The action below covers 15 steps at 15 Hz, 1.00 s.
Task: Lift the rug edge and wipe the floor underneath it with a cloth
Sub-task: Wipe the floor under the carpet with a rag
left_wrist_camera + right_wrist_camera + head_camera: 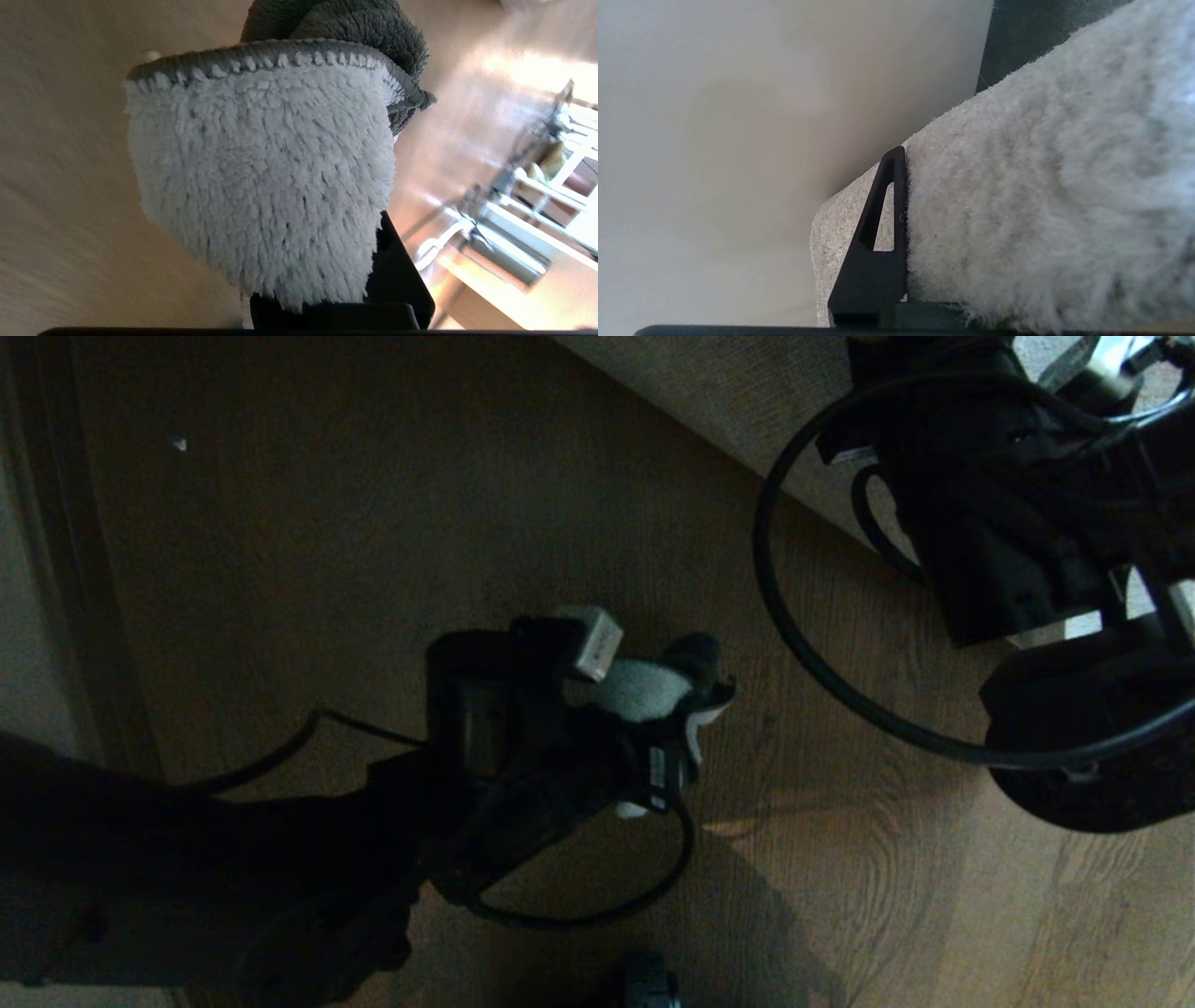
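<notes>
Nearest the head camera, at lower left: left arm, dark and bulky, ending mid-frame in the left gripper (695, 695), clamped tight on the cloth (644, 691) and held over bare floor (280, 569). Seen close from the left wrist: cloth (261, 186) a fluffy pale microfibre rag with a stitched grey hem, darker fleece folded behind it; soft, light, easily squashed, likely to slide well on wood yet apt to slip from a shallow pinch, so best kept gripped deep in the bunch. Further right, wavy-grained planks lit by a warm patch. Far right and up: right gripper (903, 233) nipped narrow on the rug edge (1017, 210), plush pile on one side of the finger, flat woven backing (747, 420) turned up and showing. Rug limp and probably heavy for its size; hold near the border, firmly, or sagging back seems likely.
</notes>
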Available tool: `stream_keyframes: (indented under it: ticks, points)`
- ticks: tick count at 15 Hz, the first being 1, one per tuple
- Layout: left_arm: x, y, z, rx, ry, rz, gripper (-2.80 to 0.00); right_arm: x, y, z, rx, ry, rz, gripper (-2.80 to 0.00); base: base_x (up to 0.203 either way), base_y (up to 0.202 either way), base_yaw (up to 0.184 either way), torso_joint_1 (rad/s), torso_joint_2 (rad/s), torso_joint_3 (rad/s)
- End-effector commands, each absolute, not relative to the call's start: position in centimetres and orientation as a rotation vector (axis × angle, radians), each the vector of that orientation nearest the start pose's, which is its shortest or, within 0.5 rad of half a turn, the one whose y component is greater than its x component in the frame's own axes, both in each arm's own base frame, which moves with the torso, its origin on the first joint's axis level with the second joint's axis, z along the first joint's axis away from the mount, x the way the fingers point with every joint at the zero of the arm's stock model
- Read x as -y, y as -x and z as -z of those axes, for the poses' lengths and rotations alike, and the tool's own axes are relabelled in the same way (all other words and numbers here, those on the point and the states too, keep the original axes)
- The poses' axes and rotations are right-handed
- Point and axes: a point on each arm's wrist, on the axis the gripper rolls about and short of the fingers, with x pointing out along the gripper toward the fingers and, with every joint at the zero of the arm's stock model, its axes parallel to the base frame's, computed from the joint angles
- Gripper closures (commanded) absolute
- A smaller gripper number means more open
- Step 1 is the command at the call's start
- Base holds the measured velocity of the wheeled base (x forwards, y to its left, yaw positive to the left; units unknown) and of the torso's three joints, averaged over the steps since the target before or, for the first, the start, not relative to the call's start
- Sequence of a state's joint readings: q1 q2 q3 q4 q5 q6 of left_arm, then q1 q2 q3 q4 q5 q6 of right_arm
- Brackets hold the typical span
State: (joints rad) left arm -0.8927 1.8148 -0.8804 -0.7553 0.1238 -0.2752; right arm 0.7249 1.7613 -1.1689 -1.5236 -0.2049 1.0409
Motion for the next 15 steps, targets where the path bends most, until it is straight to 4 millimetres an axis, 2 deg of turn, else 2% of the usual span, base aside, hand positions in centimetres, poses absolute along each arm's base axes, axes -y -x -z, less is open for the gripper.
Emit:
stream_keyframes:
  ticks: [1, 3, 6, 9, 15]
  points:
    - [28.7, -19.5, -15.9, -0.322, 0.162, 0.780, 0.00, -19.8, -23.0, -34.3, 0.567, -1.392, -0.927, 0.00, 0.000, 0.000, 0.000, 0.000, 0.00, 0.000]
    - [30.4, -19.1, -14.5, -0.344, 0.170, 0.776, 0.00, -19.7, -23.0, -34.3, 0.570, -1.391, -0.927, 0.00, 0.000, 0.000, 0.000, 0.000, 0.00, 0.000]
    - [32.7, -19.6, -13.1, -0.298, 0.201, 0.764, 0.00, -19.3, -23.2, -34.4, 0.582, -1.385, -0.915, 0.00, 0.000, 0.000, 0.000, 0.000, 0.00, 0.000]
    - [34.1, -19.7, -11.7, -0.303, 0.196, 0.772, 0.00, -19.1, -23.2, -34.5, 0.588, -1.385, -0.911, 0.00, 0.000, 0.000, 0.000, 0.000, 0.00, 0.000]
    - [37.9, -21.7, -9.4, -0.270, 0.254, 0.752, 0.00, -19.1, -23.3, -34.4, 0.588, -1.381, -0.905, 0.00, 0.000, 0.000, 0.000, 0.000, 0.00, 0.000]
